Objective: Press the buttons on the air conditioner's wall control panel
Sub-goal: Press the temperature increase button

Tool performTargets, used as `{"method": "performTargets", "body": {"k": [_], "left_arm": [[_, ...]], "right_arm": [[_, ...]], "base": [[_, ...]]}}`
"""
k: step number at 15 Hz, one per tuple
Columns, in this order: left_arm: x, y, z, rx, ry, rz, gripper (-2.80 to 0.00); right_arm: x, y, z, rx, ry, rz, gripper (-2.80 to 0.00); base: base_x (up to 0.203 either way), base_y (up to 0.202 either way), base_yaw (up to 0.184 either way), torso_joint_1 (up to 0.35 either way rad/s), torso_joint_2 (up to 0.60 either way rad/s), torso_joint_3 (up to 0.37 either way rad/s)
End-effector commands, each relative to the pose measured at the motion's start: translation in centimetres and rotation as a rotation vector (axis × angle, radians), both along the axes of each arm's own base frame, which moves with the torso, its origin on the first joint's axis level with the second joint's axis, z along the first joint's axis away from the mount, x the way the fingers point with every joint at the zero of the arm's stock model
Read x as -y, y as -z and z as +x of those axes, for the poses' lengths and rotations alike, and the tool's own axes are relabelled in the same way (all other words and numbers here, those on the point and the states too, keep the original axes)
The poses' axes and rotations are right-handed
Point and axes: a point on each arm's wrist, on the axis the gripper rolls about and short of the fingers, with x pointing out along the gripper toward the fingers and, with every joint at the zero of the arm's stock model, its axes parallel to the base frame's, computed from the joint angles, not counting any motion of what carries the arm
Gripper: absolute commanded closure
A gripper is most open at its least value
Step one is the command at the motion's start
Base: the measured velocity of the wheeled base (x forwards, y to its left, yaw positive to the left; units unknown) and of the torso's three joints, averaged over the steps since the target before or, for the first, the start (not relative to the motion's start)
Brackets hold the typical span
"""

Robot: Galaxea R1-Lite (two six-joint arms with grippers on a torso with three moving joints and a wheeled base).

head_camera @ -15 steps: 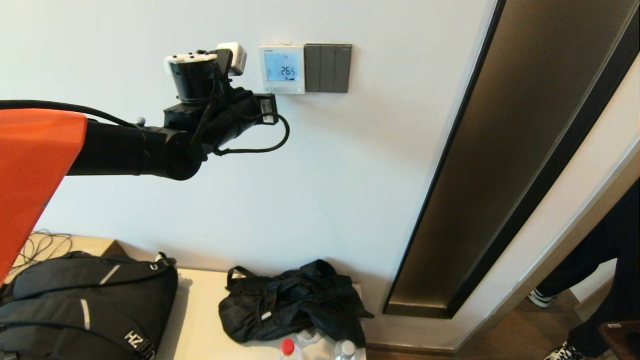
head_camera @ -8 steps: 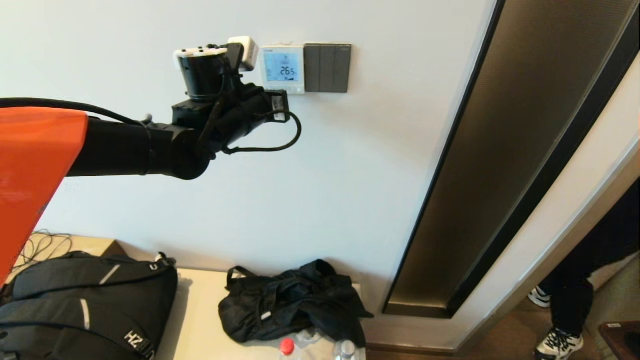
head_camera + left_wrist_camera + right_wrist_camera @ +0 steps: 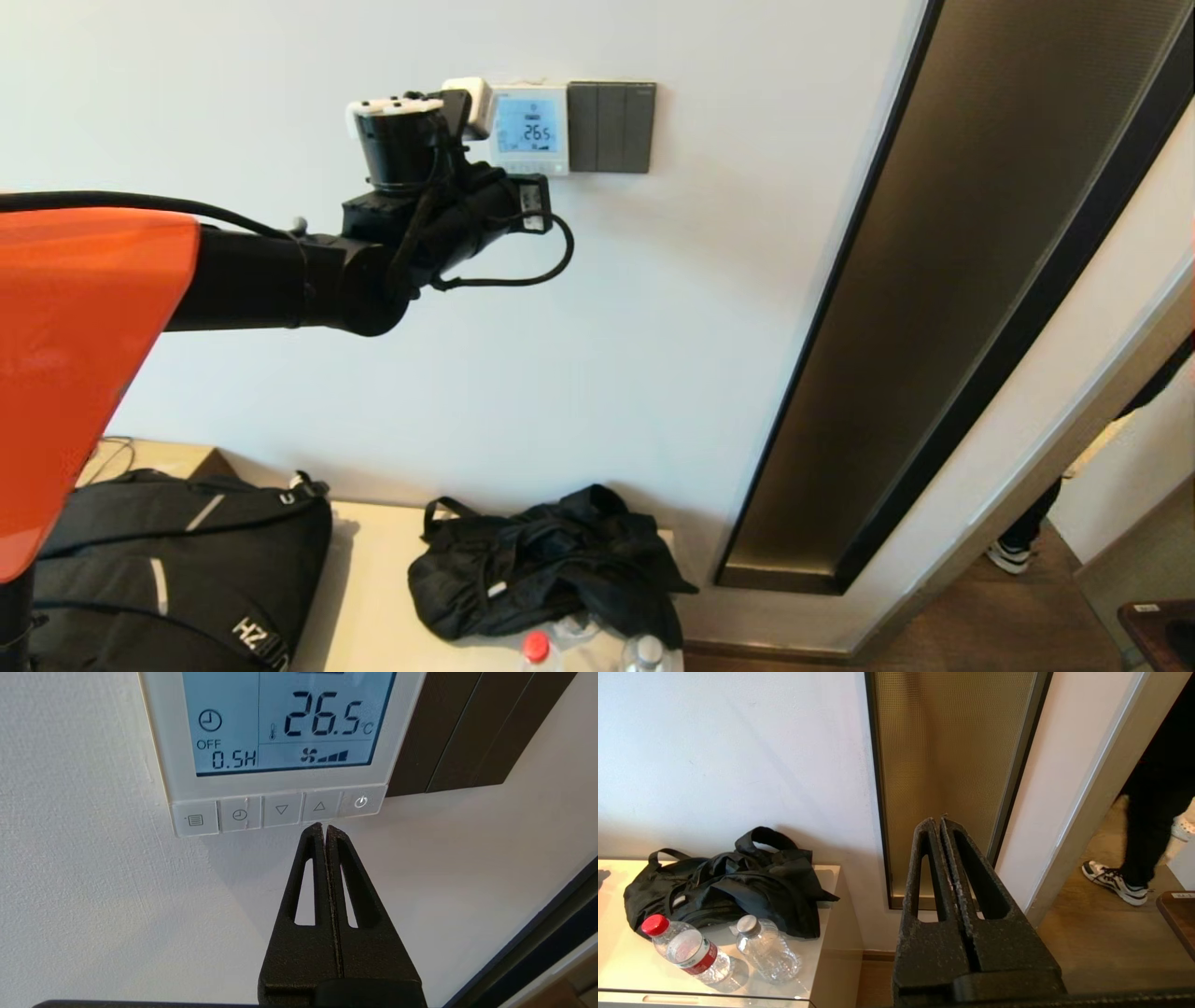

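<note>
The white wall control panel (image 3: 527,129) hangs on the wall, its blue screen (image 3: 285,718) reading 26.5. A row of buttons runs along its lower edge: menu, timer, down (image 3: 281,809), up (image 3: 319,807) and power (image 3: 360,802). My left gripper (image 3: 325,827) is shut and empty, its tips just below the up button, at the panel's lower edge. In the head view the left arm (image 3: 420,219) reaches up to the panel's lower left. My right gripper (image 3: 941,822) is shut and empty, parked low, away from the panel.
Dark grey wall switches (image 3: 611,127) sit right beside the panel. A tall bronze recessed panel (image 3: 943,280) is to the right. Below, a cabinet top (image 3: 373,597) holds a black backpack (image 3: 168,569), a black bag (image 3: 551,560) and two water bottles (image 3: 691,952). A person's leg and shoe (image 3: 1115,882) are at the doorway.
My left arm has moved right and closer to the panel, its wrist now overlapping the panel's left edge. The person at the doorway has walked further away.
</note>
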Motion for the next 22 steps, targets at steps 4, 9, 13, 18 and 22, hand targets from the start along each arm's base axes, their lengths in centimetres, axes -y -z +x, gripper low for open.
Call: {"method": "performTargets", "body": {"k": [4,9,13,18,22], "left_arm": [[-0.3,0.2,0.6,0.001,-0.011,-0.001,0.00],[-0.4,0.0,0.6,0.007,-0.014,-0.004,0.00],[-0.6,0.0,0.4,0.006,-0.016,-0.003,0.00],[-0.9,0.3,-0.2,-0.007,-0.015,0.005,0.00],[-0.8,-0.1,-0.3,0.005,-0.012,-0.002,0.00]], "right_arm": [[0.0,0.0,0.0,0.000,0.000,-0.001,0.00],[0.0,0.0,0.0,0.000,0.000,-0.001,0.00],[0.0,0.0,0.0,0.000,0.000,-0.001,0.00],[0.0,0.0,0.0,0.000,0.000,-0.001,0.00],[0.0,0.0,0.0,0.001,0.000,-0.001,0.00]], "base": [[0.000,0.000,0.000,0.000,0.00,0.000],[0.000,0.000,0.000,0.000,0.00,0.000],[0.000,0.000,0.000,0.000,0.00,0.000],[0.000,0.000,0.000,0.000,0.00,0.000],[0.000,0.000,0.000,0.000,0.00,0.000]]}}
